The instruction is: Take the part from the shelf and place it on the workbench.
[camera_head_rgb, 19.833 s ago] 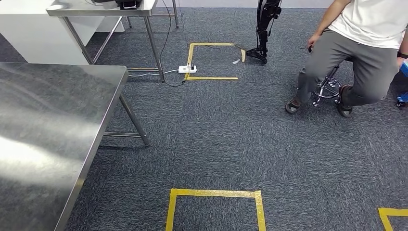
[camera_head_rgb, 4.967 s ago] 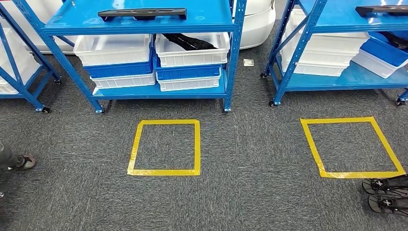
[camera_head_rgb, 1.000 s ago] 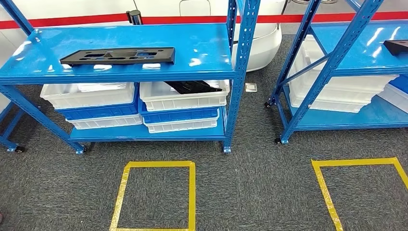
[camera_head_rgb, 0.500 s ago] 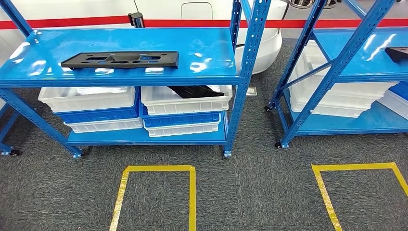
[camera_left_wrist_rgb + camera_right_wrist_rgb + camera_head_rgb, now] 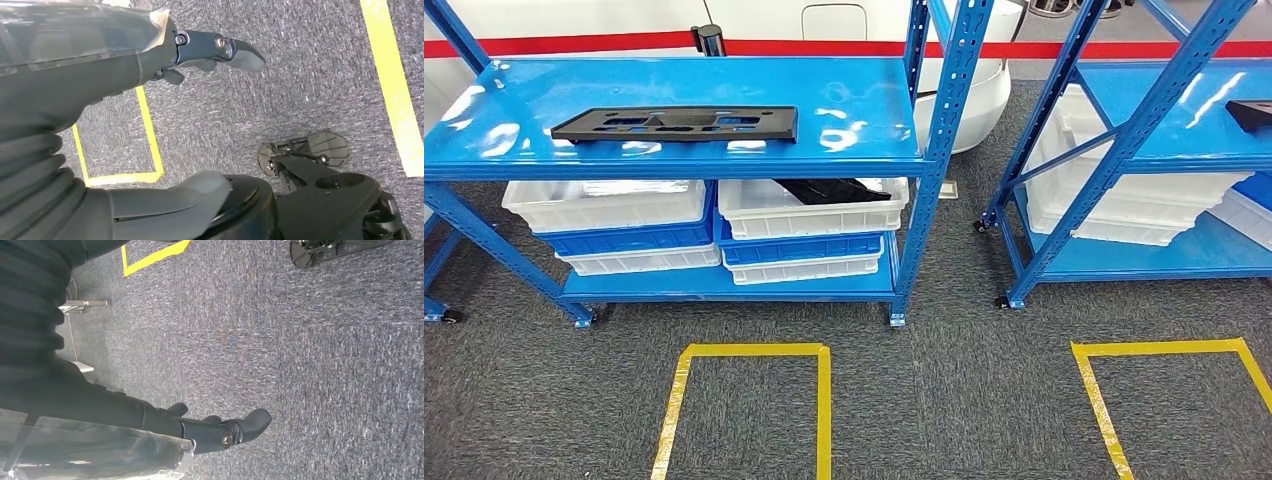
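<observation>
A long flat black part [image 5: 676,124] with cut-outs lies on the top board of the blue shelf [image 5: 844,150] straight ahead in the head view. My left hand [image 5: 200,55] hangs over grey carpet, its fingers apart and holding nothing. My right hand [image 5: 215,427] also hangs over the carpet, fingers spread and nothing in them. Both hands are far below and short of the shelf.
White and blue bins [image 5: 809,215] fill the lower shelf level, one holding another black part [image 5: 829,189]. A second blue shelf [image 5: 1124,130] stands to the right with a black part [image 5: 1250,112] at its edge. Yellow tape squares [image 5: 749,405] mark the carpet. A white car body [image 5: 854,25] stands behind.
The whole picture has shifted as I turned from the steel workbench and walked up to the shelf. Over the last second the shelf has come slightly closer; the part has not moved.
</observation>
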You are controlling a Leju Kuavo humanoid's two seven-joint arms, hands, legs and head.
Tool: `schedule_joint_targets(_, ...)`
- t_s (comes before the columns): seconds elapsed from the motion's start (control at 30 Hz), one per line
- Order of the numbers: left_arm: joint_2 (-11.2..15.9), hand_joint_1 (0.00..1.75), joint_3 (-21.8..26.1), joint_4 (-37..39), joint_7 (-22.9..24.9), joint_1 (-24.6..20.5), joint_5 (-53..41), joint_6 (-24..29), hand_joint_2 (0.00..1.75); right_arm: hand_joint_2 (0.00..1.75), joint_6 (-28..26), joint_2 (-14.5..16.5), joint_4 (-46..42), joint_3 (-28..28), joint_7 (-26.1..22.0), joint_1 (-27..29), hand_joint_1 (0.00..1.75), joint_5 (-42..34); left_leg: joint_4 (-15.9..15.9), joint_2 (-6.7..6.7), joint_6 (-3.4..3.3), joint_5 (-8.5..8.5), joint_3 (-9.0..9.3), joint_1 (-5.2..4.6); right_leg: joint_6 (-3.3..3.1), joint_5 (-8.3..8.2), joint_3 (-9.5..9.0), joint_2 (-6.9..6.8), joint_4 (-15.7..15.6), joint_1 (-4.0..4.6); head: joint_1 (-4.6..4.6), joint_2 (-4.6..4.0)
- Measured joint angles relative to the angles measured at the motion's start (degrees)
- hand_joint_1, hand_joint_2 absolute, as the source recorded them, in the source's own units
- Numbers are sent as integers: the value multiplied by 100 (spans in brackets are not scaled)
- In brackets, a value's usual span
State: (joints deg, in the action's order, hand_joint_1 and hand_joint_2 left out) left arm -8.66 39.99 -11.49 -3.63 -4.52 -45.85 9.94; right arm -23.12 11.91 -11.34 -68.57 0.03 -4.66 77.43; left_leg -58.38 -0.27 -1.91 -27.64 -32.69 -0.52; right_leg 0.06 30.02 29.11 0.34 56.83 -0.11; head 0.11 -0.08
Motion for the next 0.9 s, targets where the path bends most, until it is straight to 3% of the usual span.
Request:
schedule_joint_targets(0.63,28,0,19,-1,23,-18,81,-204,175,175,99,-7,0,20,117,5,0,-64,2,0,1,0,10,9,0,1,-9,0,0,12,0,1)
schedule_joint_targets(0.83,84,0,-166,-15,46,41,405,-287,175,175,278,-105,-16,518,202,96,0,-675,2,1,1,0,10,9,0,1,-10,0,0,11,0,1)
schedule_joint_targets(0.87,93,0,-222,-24,52,62,485,-302,175,131,318,-126,-24,626,202,118,0,-815,2,1,1,0,10,9,0,1,-9,0,0,11,0,1)
schedule_joint_targets(0.9,98,0,-248,-29,55,73,524,-309,175,116,339,-137,-28,679,202,129,0,-887,2,1,1,0,10,8,0,1,-9,0,0,11,0,0)
